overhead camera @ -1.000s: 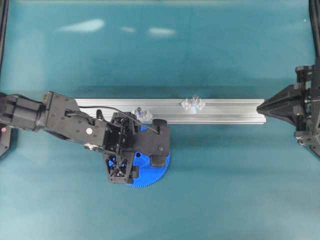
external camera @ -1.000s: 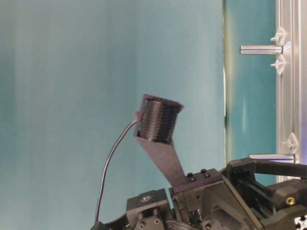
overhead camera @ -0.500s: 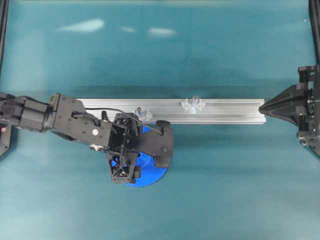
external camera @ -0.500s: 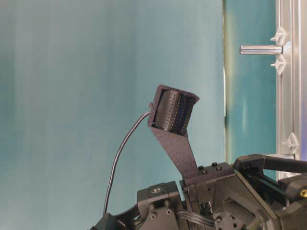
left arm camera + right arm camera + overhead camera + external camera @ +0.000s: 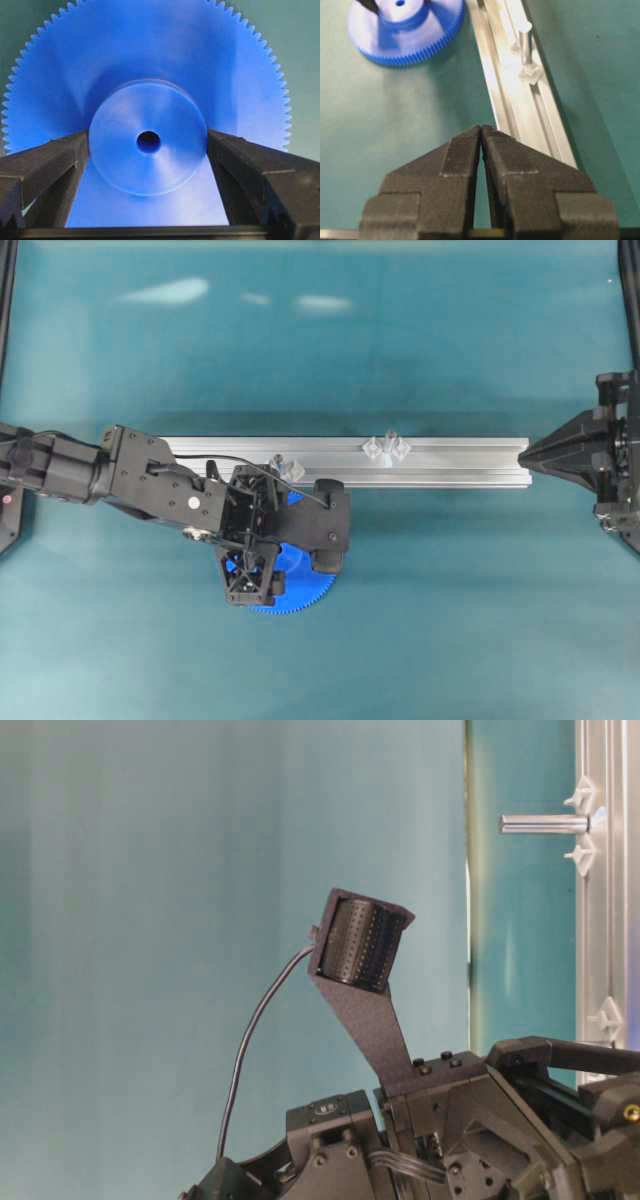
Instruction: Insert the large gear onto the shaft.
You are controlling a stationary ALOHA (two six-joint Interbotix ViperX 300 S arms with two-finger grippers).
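The large gear (image 5: pixel 150 65) lies flat on the teal table, bright blue with its hub and centre hole facing up. My left gripper (image 5: pixel 147 142) is open, and its two black fingers (image 5: pixel 47 162) stand on either side of the hub, close against it. From overhead, the left wrist covers most of the large gear (image 5: pixel 305 590). The shaft (image 5: pixel 386 443) stands upright between clear brackets on the rail, to the right of the gear; it also shows as the shaft (image 5: pixel 525 42). My right gripper (image 5: pixel 481 129) is shut and empty at the rail's right end.
A long aluminium rail (image 5: pixel 450 465) runs across the middle of the table. A second pin (image 5: pixel 283 467) with a darker tip stands on it just above the left wrist. Black frame posts stand at the left and right edges.
The left arm has shifted a little to the right over the gear, jaws unchanged. The right gripper has drawn back slightly to the right.
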